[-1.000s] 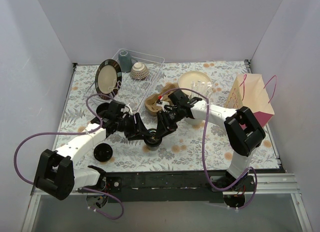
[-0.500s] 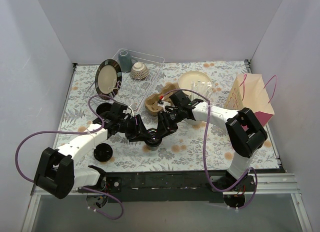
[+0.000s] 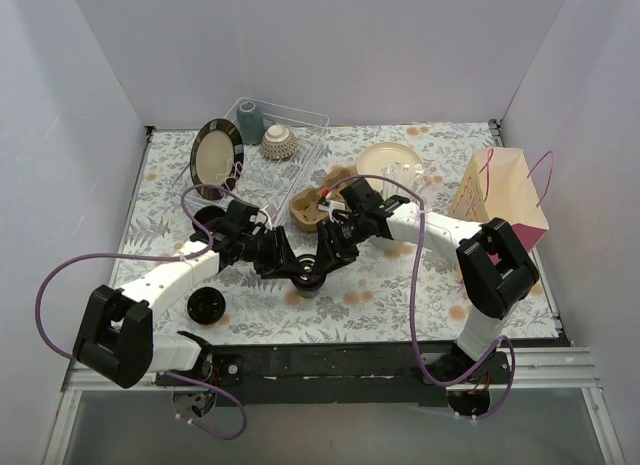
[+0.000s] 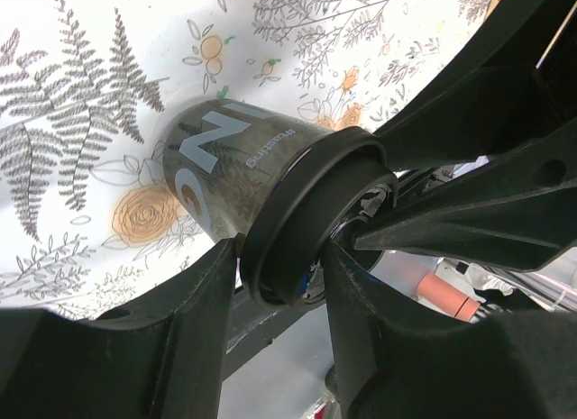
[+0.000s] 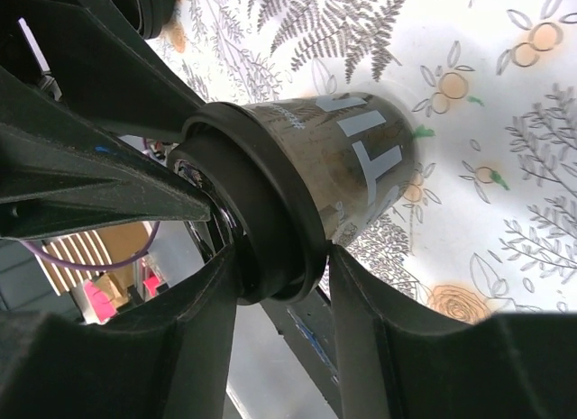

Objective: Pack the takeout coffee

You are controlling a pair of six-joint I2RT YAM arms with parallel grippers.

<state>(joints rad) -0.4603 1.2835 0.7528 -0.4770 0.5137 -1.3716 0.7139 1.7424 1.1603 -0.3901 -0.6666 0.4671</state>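
Closed tighter around the takeout coffee (image 4: 236, 158) lid (image 4: 302, 216) with left gripper (image 4: 279, 250) — pinched opposite by right gripper (image 5: 281, 255); probably seating lid before packing.

Coffee cup (image 4: 236, 158): pale block lettering on its wall. An "N" reads clearly in the left wrist view, and two T-like letters show in the right wrist view. The smaller print beside the "N" reads "Roasting".

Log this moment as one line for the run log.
coffee cup: upright on table, lid on | left gripper: closed on lid | right gripper: closed on lid | paper bag: far right
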